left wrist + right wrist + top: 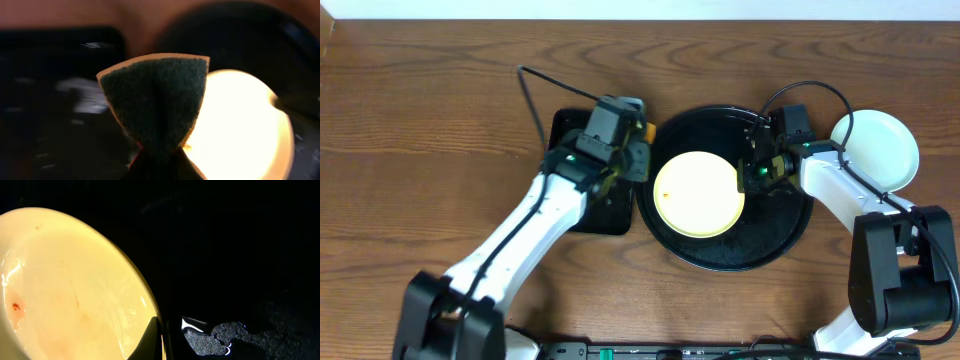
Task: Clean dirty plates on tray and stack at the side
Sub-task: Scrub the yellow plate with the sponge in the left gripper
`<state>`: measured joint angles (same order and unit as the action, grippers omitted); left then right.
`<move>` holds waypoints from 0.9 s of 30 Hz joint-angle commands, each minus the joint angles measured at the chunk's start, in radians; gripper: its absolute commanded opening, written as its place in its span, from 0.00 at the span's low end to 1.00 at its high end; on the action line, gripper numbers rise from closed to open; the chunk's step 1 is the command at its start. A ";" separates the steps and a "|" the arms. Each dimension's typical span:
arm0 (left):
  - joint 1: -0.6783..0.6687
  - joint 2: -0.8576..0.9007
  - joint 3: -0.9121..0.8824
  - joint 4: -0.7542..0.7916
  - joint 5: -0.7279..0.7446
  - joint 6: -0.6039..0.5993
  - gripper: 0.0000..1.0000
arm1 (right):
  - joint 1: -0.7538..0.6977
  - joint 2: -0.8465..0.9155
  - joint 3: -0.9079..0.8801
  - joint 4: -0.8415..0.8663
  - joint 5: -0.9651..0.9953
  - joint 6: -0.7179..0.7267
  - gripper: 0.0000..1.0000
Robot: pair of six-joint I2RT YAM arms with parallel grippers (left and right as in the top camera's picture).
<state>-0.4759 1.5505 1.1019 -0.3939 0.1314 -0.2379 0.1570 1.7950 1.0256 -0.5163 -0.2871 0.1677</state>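
Currently my left gripper is clenched on a folded sponge, green face out, left of centre over the edge of the rectangular tray. My right gripper pinches the right rim of the yellow plate, which sits mid-frame in the round tray. One pale plate lies aside, upper right.

Risk: a rim-only pinch. Scrub pressure could tip the plate or pull it free, and the glossy tray may let it skate.

The left arm stretched from seven o'clock toward one o'clock, and the left gripper was pinched tight on a sponge. The right arm folded from five o'clock toward nine o'clock, the right gripper closed, its fingertips together.
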 commanded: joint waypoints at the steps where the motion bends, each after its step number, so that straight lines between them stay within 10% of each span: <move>1: -0.047 0.089 0.001 0.029 0.216 -0.008 0.08 | 0.015 -0.005 0.007 0.007 0.028 0.004 0.01; 11: -0.233 0.316 0.001 0.073 0.214 0.060 0.08 | 0.015 -0.005 0.007 -0.001 0.028 0.004 0.01; 19: -0.200 0.374 0.001 0.105 -0.333 0.095 0.08 | 0.015 -0.005 0.007 -0.015 0.028 0.004 0.01; 27: -0.115 0.328 0.017 0.134 -0.372 0.095 0.08 | 0.015 -0.005 0.008 -0.027 0.028 0.004 0.01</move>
<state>-0.6285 1.8927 1.1110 -0.2382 -0.0959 -0.1593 0.1642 1.7950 1.0256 -0.5385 -0.3115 0.1688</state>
